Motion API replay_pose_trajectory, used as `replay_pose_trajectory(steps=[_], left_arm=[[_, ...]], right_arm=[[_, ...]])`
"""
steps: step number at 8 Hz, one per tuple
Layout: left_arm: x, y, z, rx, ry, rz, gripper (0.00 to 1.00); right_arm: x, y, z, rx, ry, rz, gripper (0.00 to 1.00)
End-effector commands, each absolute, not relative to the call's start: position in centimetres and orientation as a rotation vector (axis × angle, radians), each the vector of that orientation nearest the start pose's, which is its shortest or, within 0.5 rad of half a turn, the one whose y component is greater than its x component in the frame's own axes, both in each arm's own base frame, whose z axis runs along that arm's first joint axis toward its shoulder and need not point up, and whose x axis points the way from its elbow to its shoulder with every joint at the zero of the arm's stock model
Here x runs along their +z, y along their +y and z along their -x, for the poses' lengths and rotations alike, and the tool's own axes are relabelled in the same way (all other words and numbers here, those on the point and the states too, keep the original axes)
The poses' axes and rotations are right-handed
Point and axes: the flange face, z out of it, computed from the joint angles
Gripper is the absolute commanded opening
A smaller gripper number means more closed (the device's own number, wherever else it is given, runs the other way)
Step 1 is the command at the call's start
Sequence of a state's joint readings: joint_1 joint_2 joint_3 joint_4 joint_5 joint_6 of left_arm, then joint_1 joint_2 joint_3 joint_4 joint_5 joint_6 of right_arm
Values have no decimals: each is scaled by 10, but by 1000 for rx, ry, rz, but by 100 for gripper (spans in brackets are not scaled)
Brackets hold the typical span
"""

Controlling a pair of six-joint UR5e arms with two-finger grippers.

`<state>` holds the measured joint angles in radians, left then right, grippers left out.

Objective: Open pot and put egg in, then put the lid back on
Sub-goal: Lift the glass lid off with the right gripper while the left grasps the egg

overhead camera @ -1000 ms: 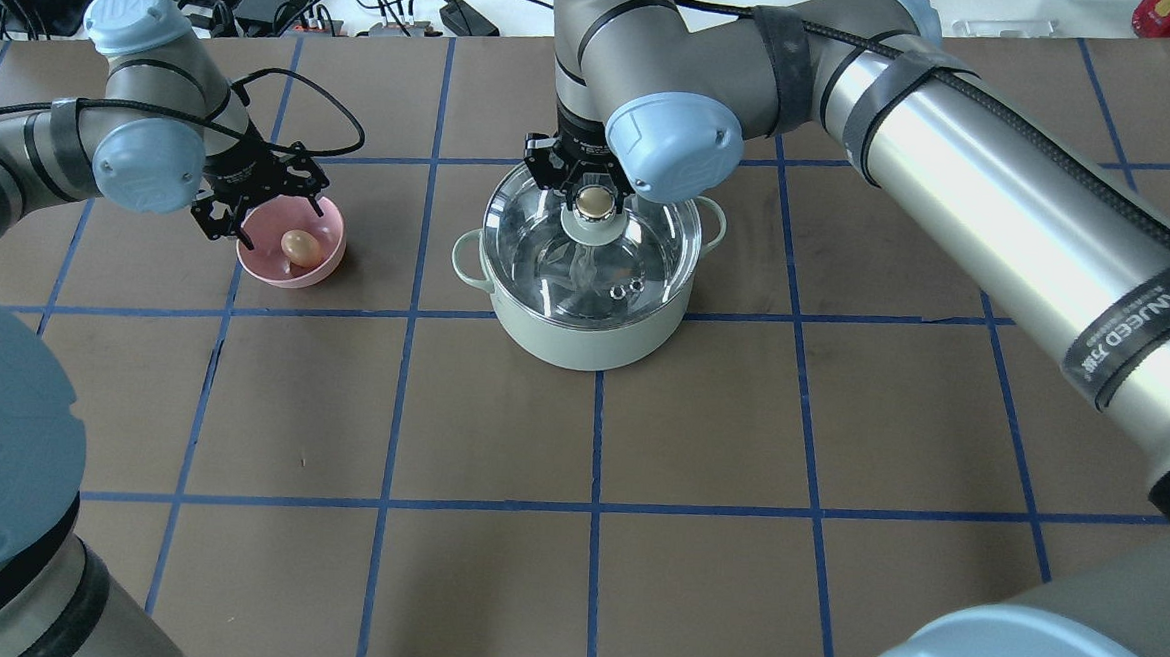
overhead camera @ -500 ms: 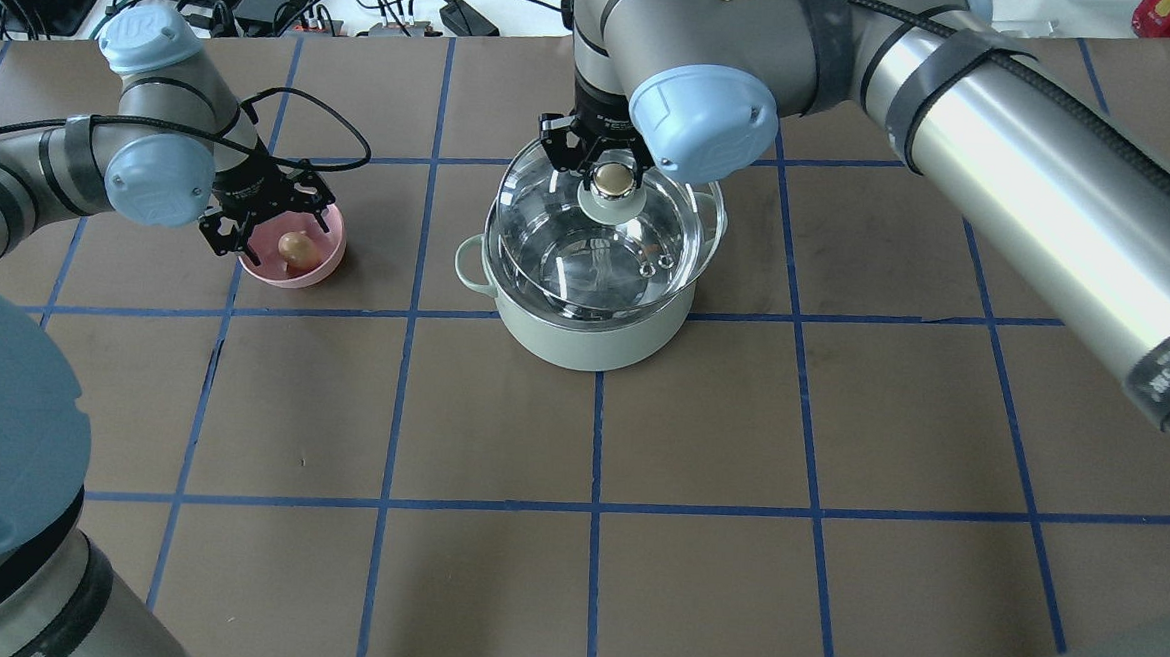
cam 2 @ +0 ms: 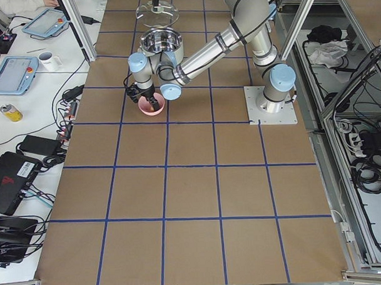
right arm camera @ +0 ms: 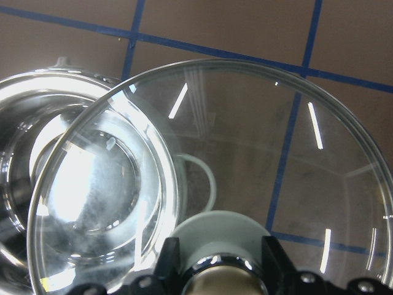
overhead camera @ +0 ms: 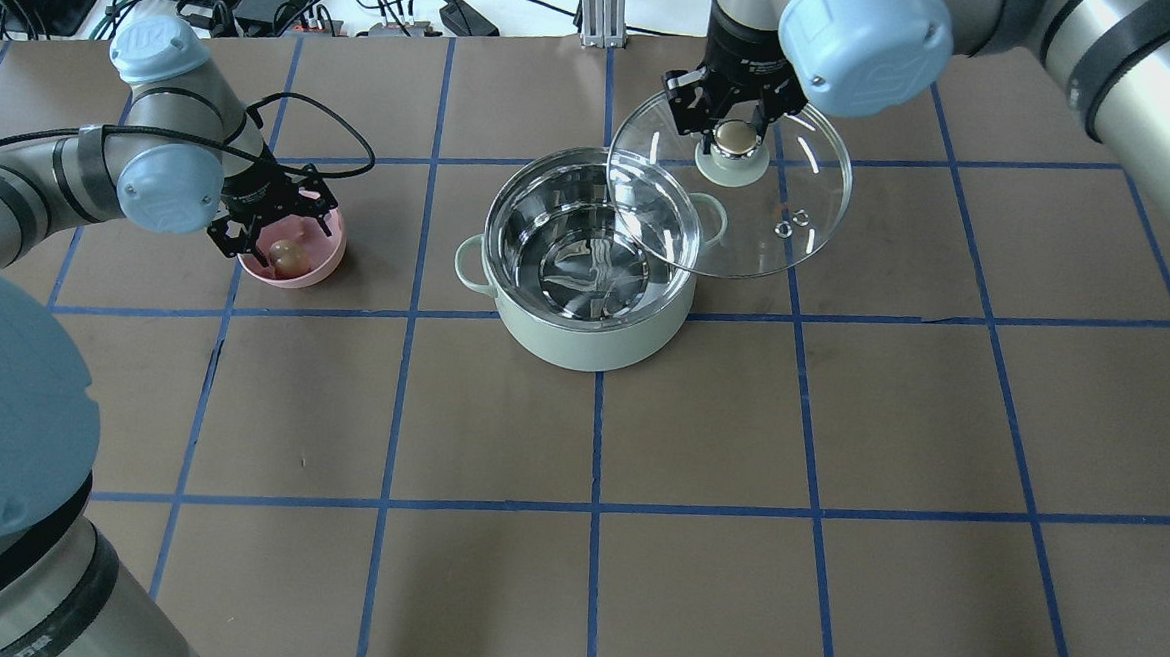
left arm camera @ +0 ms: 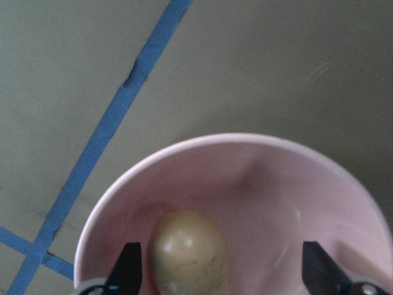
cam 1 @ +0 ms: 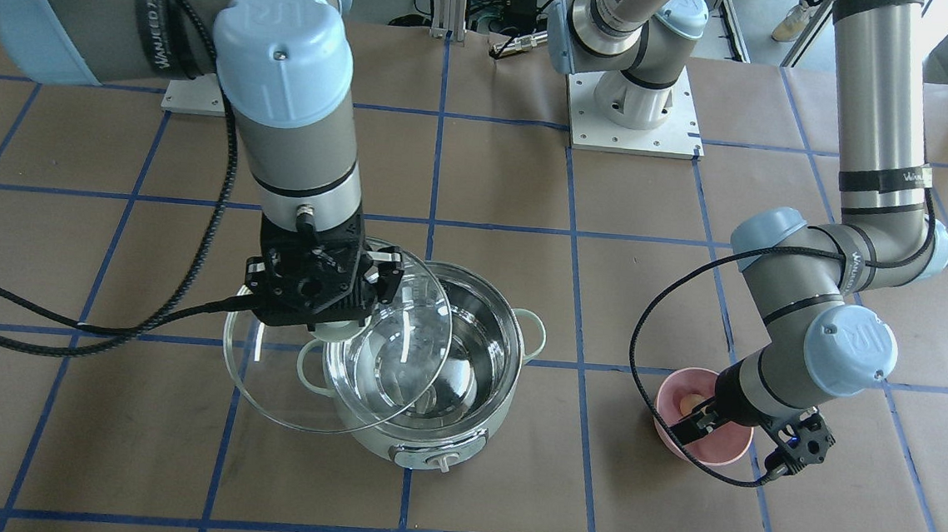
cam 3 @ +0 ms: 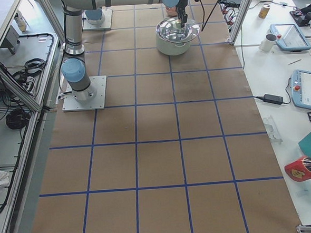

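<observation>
Overhead: pot (overhead camera: 589,347) stands open on the table (overhead camera: 700,425), steel interior exposed. The right gripper (overhead camera: 730,136) is clamped on the beige knob of the lid (overhead camera: 760,233). The glass is held off to the robot's right of the pot, with its edge overlapping the pot rim. The left gripper (overhead camera: 277,230) is down at the pink bowl (overhead camera: 335,253), and the egg (overhead camera: 285,256) lies inside the bowl.

Front-facing: shows what the overhead hides, that the lid is tilted and raised above the rim. The pot's control knob (cam 1: 437,461) faces this camera. The egg is only a pale patch behind the left wrist.

Exterior left: the near arm reaches into the bowl. Lid and pot are small at the far end, with the lid seen apart from the pot.

Exterior right: pot and lid are far off, too small for detail.

Left wrist: jaws wide apart. The egg rests on the bowl floor between the fingertips (left arm camera: 130,265), close beside one of them and not gripped. Contact there cannot be told.

Right wrist: both fingers press the knob above the pale green hub. One loop handle (right arm camera: 206,175) and the steel interior show through the glass.
</observation>
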<state>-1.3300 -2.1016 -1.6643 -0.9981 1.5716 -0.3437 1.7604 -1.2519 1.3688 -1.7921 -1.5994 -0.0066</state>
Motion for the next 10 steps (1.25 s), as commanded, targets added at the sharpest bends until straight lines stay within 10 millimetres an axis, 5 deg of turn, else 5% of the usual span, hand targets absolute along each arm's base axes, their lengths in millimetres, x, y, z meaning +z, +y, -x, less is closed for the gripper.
replay_pose_trajectory(steps=[1, 3, 5, 8, 10], left_arm=[[188, -643, -20, 87, 3008, 908, 88], [190, -644, -18, 74, 3020, 909, 77], [190, -644, -18, 74, 3023, 905, 55], [191, -645, -19, 78, 3022, 877, 5], [204, -644, -20, 56, 3014, 884, 0]], right_arm=[[436, -606, -194, -123, 3179, 427, 0], [447, -608, -154, -119, 3186, 394, 0], [438, -610, -128, -86, 3188, 420, 0], [441, -608, -118, -100, 3179, 396, 0], [441, -609, -102, -89, 3180, 406, 0]])
